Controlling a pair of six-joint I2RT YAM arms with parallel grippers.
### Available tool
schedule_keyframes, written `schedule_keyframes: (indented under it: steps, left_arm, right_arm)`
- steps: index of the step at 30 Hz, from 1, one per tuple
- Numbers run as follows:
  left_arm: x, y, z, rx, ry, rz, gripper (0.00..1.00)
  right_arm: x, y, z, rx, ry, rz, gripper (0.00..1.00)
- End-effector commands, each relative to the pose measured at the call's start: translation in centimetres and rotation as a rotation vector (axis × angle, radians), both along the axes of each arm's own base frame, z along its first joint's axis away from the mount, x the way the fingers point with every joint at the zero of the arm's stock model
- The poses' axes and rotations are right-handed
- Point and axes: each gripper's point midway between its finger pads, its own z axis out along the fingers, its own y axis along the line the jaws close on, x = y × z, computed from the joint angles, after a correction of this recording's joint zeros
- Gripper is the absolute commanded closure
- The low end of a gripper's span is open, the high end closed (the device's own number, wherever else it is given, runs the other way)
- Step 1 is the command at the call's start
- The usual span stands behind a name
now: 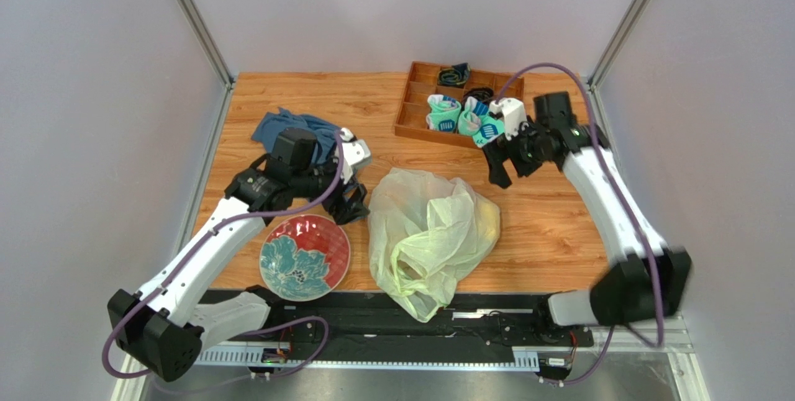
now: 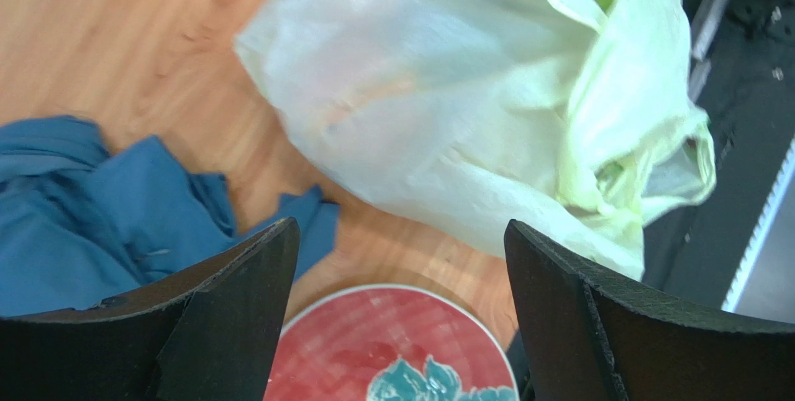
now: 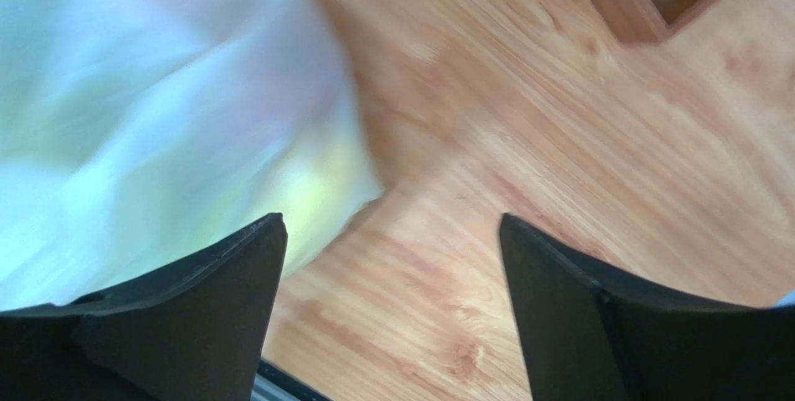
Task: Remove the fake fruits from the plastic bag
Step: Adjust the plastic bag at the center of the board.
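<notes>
Left jaws stand wide and empty over the plate, near the bag. Right jaws are wide too, holding nothing, over bare counter at the bag's far corner. The bag lies slumped mid-counter, fruits hidden inside. The film looks thin, limp, slippery and probably light, so pinch a handle.

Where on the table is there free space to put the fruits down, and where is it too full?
Bare wood lies on the table between the plastic bag and the right arm, and at the back between the blue cloth and the wooden tray. The front left is crowded: the plate, the left gripper and the bag sit close together.
</notes>
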Motion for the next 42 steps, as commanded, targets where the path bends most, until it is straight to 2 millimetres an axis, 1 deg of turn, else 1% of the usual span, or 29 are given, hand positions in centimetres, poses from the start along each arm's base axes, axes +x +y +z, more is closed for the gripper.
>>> schedule_keyframes:
  steps: [1,2,3,4,5,6,7,9,10,12,13,14,15,17,21,23,25,28,30,31,32,34,35,37,38,39,40,41,42]
  left_arm:
    - [-1.0,0.3,-2.1,0.031,0.014,0.009,0.1]
    - [-0.8,0.4,-2.3,0.015,0.07,0.084,0.1]
    - [-0.5,0.5,-2.5,0.011,0.098,0.127,0.09]
    - [0.0,0.8,-2.7,0.013,0.13,0.187,0.09]
    - [0.3,0.9,-2.2,-0.024,0.189,0.26,0.09]
    - [0.3,0.7,-2.0,-0.046,0.226,0.283,0.09]
    - [0.4,0.8,-1.9,-0.061,0.258,0.316,0.08]
    - [1.0,1.6,-1.5,-0.122,0.312,0.423,0.08]
    - [1.2,2.6,-1.2,-0.162,0.324,0.482,0.07]
    - [1.6,3.5,-0.7,-0.191,0.294,0.52,0.08]
    - [1.5,4.2,-0.4,-0.201,0.268,0.54,0.08]
    - [1.5,4.5,-0.2,-0.201,0.251,0.547,0.08]
    - [1.6,4.9,-0.1,-0.199,0.235,0.559,0.07]
    - [1.7,5.6,0.6,-0.217,0.203,0.583,0.08]
    - [1.1,6.4,2.2,-0.273,0.165,0.599,0.08]
    - [0.9,6.6,2.1,-0.278,0.157,0.602,0.08]
    - [0.7,6.8,2.1,-0.285,0.146,0.605,0.08]
    - [0.6,7.0,2.0,-0.294,0.141,0.611,0.08]
    - [0.6,7.0,2.0,-0.293,0.139,0.605,0.08]
    - [0.6,7.0,1.8,-0.289,0.142,0.603,0.08]
    - [0.7,6.8,1.8,-0.293,0.144,0.589,0.09]
    - [0.6,6.2,1.6,-0.296,0.172,0.555,0.1]
    - [0.2,5.5,1.8,-0.31,0.197,0.516,0.1]
    - [-0.1,4.6,1.9,-0.325,0.24,0.466,0.1]
    - [-0.8,3.8,2.0,-0.335,0.272,0.412,0.11]
    - [-1.0,3.2,2.2,-0.323,0.263,0.363,0.11]
    - [-1.4,2.7,2.3,-0.314,0.258,0.327,0.1]
    - [-1.9,2.2,2.5,-0.307,0.254,0.284,0.1]
    - [-2.5,1.4,3.0,-0.286,0.221,0.217,0.1]
  right_arm:
    - [-8.7,7.0,9.1,0.266,-0.284,0.418,0.0]
    - [-10.6,9.0,9.5,0.269,-0.309,0.52,0.0]
    - [-11.5,10.0,10.0,0.264,-0.336,0.566,0.0]
    - [-11.7,10.6,9.8,0.23,-0.341,0.589,0.0]
    - [-12.9,12.3,9.5,0.225,-0.325,0.667,0.0]
    - [-12.8,12.9,9.7,0.219,-0.327,0.69,0.0]
    - [-12.5,13.7,8.5,0.203,-0.276,0.714,0.01]
    - [-12.8,15.3,8.6,0.184,-0.269,0.805,0.05]
    - [-13.5,16.8,7.6,0.163,-0.238,0.87,0.05]
    - [-14.1,18.5,7.1,0.133,-0.249,0.961,0.05]
    - [-14.2,19.2,6.0,0.096,-0.24,0.992,0.05]
    - [-15.5,20.4,5.5,0.082,-0.245,1.057,0.05]
    - [-15.6,21.4,5.1,0.07,-0.27,1.087,0.05]
    - [-15.9,22.5,2.9,0.006,-0.267,1.115,0.05]
    - [-15.9,23.8,1.0,-0.039,-0.24,1.142,0.05]
    - [-15.8,24.0,-0.5,-0.077,-0.219,1.147,0.07]
    - [-15.6,24.0,-1.2,-0.1,-0.209,1.147,0.09]
    - [-15.2,23.8,-1.7,-0.13,-0.198,1.133,0.23]
    - [-15.3,23.1,-1.7,-0.16,-0.175,1.137,0.4]
    - [-15.2,22.8,-1.6,-0.176,-0.177,1.137,0.59]
    - [-15.0,22.6,-1.3,-0.187,-0.19,1.128,0.67]
    - [-14.1,21.9,0.8,-0.214,-0.264,1.093,0.81]
    - [-13.9,21.4,1.9,-0.22,-0.282,1.069,0.83]
    - [-13.3,20.7,6.4,-0.196,-0.387,1.015,0.86]
    - [-13.3,20.2,7.8,-0.184,-0.409,0.992,0.87]
    - [-13.3,19.9,10.3,-0.156,-0.469,0.971,0.89]
    - [-13.8,19.0,12.4,-0.13,-0.522,0.953,0.96]
    - [-14.0,18.4,13.8,-0.116,-0.56,0.938,1.0]
    - [-13.6,17.3,14.9,-0.134,-0.597,0.887,1.0]
